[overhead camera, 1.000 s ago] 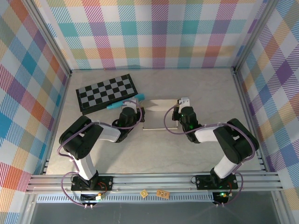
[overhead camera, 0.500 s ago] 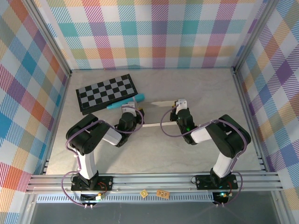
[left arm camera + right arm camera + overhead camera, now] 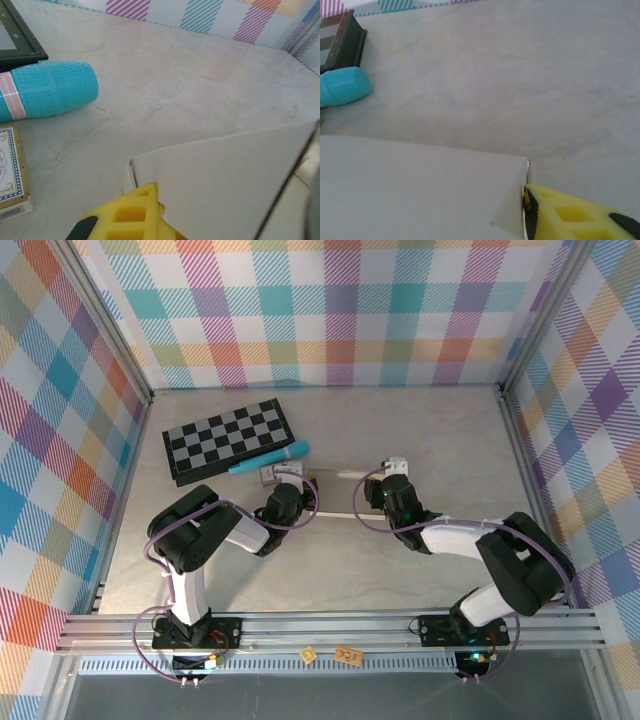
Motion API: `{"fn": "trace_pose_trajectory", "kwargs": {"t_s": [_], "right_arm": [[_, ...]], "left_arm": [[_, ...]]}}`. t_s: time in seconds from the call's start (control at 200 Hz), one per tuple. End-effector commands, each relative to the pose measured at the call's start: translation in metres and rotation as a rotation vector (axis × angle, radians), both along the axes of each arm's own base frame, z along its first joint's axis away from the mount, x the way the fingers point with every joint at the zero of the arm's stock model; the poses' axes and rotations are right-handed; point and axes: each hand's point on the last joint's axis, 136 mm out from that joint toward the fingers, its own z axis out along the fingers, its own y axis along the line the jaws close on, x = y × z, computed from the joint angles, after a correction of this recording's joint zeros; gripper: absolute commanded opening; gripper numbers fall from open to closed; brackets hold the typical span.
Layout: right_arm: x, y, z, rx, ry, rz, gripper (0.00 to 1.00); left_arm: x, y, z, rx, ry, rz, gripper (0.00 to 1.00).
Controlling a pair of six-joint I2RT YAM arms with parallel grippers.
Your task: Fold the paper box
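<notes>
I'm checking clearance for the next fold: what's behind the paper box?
Beyond the paper box lies bare table, with a teal cylinder and the checkerboard farther off to the left. Whatever lies under the paper box is covered.

A black-and-grey checkerboard (image 3: 228, 440) lies tilted at the far left of the pale marbled table (image 3: 430, 430). Just beside its near edge lies a teal tube (image 3: 268, 459) on its side, with a pink band showing in the left wrist view (image 3: 47, 87). A small printed card (image 3: 10, 170) with a blue patterned border lies flat near the tube. Plaid walls (image 3: 320, 310) surround the table. Two small tan tags (image 3: 348, 653) sit on the front metal rail (image 3: 320, 625).
</notes>
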Motion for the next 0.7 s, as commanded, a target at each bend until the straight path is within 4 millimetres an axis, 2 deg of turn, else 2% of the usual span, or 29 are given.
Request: {"fn": "trace_pose_trajectory", "kwargs": {"t_s": [0.0, 0.08, 0.23, 0.39, 0.54, 0.695], "right_arm": [[-0.023, -0.002, -0.016, 0.072, 0.127, -0.015, 0.52], [-0.03, -0.002, -0.011, 0.113, 0.15, -0.017, 0.57], [-0.049, 0.0, -0.003, 0.195, 0.212, 0.007, 0.59], [-0.07, 0.0, 0.02, 0.247, 0.227, 0.047, 0.64], [-0.081, 0.001, 0.07, 0.331, 0.187, 0.073, 0.64], [-0.066, -0.009, 0.137, 0.333, 0.066, 0.015, 0.68]], "left_arm": [[-0.019, 0.005, -0.057, 0.158, 0.147, -0.034, 0.0], [-0.018, 0.004, -0.059, 0.164, 0.149, -0.035, 0.0], [-0.017, 0.001, -0.06, 0.165, 0.152, -0.037, 0.0], [-0.016, -0.001, -0.06, 0.172, 0.15, -0.041, 0.0], [-0.016, -0.002, -0.06, 0.176, 0.152, -0.046, 0.0], [-0.017, -0.003, -0.06, 0.184, 0.155, -0.052, 0.0]]}}
